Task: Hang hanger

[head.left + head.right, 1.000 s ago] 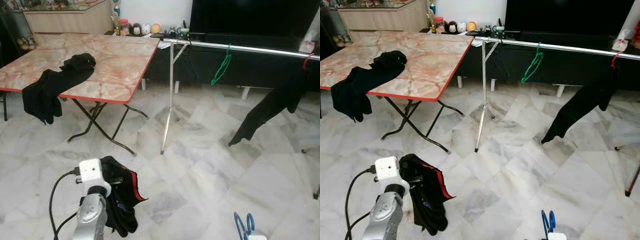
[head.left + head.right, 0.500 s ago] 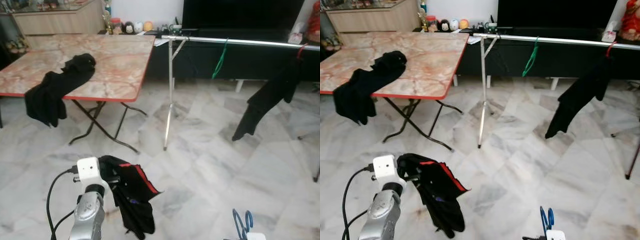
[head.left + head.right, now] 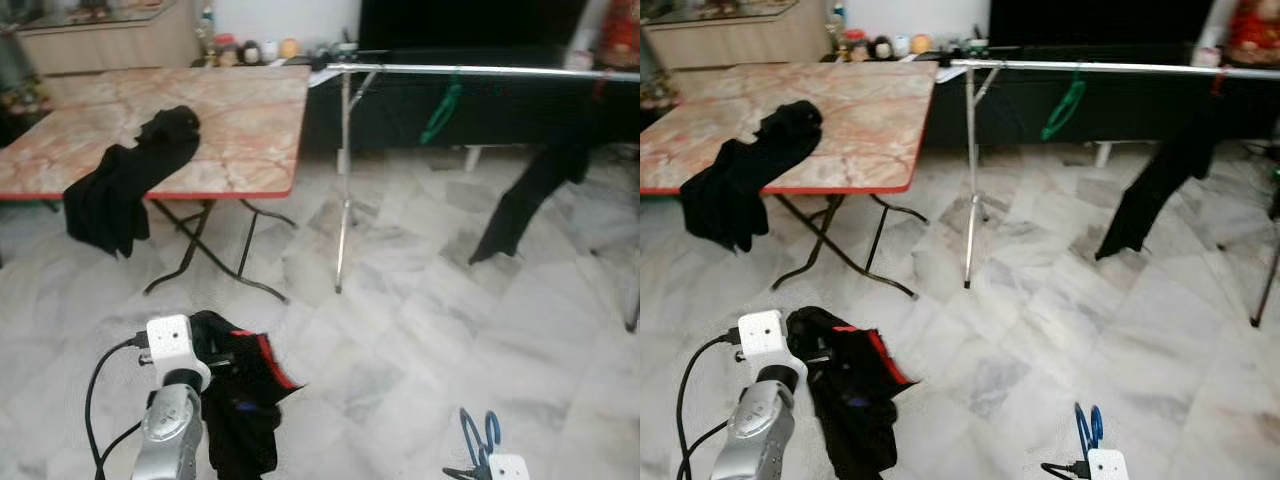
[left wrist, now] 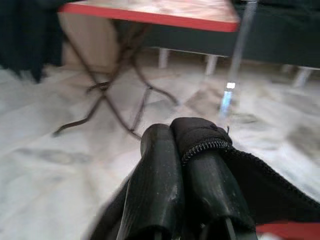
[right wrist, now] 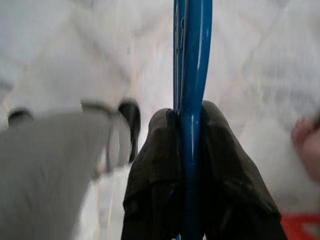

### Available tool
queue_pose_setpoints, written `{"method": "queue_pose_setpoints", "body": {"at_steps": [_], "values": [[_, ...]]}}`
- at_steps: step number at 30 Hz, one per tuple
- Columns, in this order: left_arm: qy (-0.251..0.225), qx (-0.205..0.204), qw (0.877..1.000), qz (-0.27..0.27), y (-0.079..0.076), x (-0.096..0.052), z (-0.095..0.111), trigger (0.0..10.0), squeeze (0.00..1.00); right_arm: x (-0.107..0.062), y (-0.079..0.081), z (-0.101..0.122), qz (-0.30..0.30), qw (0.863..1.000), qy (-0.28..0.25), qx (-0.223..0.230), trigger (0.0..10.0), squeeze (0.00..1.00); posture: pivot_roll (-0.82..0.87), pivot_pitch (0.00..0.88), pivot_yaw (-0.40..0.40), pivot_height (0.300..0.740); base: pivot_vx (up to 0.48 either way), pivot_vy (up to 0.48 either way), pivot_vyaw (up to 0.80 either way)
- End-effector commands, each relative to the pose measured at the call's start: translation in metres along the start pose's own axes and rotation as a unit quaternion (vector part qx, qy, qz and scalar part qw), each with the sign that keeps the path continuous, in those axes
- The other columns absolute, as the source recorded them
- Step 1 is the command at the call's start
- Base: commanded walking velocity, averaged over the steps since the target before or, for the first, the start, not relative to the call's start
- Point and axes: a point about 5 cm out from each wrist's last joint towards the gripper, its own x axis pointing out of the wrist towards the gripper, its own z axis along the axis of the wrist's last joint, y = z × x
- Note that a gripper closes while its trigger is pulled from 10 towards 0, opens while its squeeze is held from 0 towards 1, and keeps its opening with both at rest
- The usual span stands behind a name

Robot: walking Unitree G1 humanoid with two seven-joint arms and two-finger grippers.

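Note:
My left gripper [image 4: 182, 134] is shut on a black garment with red trim [image 3: 243, 408], held low over the floor at the lower left. A blue hanger [image 3: 478, 438] stands up from my right gripper [image 5: 190, 117], which is shut on its bar [image 5: 192, 60] at the lower right. Across the back runs a silver clothes rail [image 3: 480, 70]. On it hang a green hanger [image 3: 441, 112] and, further right, a black garment [image 3: 530, 195].
A folding table with a marble-pattern top and red edge [image 3: 240, 130] stands at the left, with black clothing [image 3: 125, 180] draped over its front edge. The rail's upright pole [image 3: 343, 200] stands beside it. A dark TV cabinet [image 3: 400, 115] lines the back wall.
The whole picture has shifted and blurred, so the camera moved. The black garment in my left gripper swung out to the right, then dropped back. Both grips are unchanged.

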Motion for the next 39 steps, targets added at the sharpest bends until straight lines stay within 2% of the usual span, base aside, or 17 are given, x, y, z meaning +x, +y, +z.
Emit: {"method": "queue_pose_setpoints", "body": {"at_steps": [1, 6, 39], "values": [[-0.009, 0.012, 1.000, 0.003, 0.005, 0.001, 0.005, 10.0, 0.00, 0.001, 0.000, 0.008, 0.000, 1.000, -0.010, 0.004, 10.0, 0.00, -0.15, 0.000, 0.057, 0.732, 0.000, 0.289, 0.00], [-0.009, 0.013, 1.000, 0.001, 0.005, 0.000, 0.005, 10.0, 0.00, 0.001, 0.001, 0.008, 0.007, 1.000, -0.019, 0.016, 10.0, 0.00, -0.15, 0.000, 0.059, 0.732, 0.000, 0.290, 0.00], [-0.030, 0.019, 0.999, -0.007, 0.004, 0.005, 0.016, 10.0, 0.00, 0.001, 0.004, 0.008, 0.017, 1.000, -0.018, 0.006, 10.0, 0.00, -0.14, 0.000, 0.072, 0.732, 0.000, 0.279, 0.00]]}}
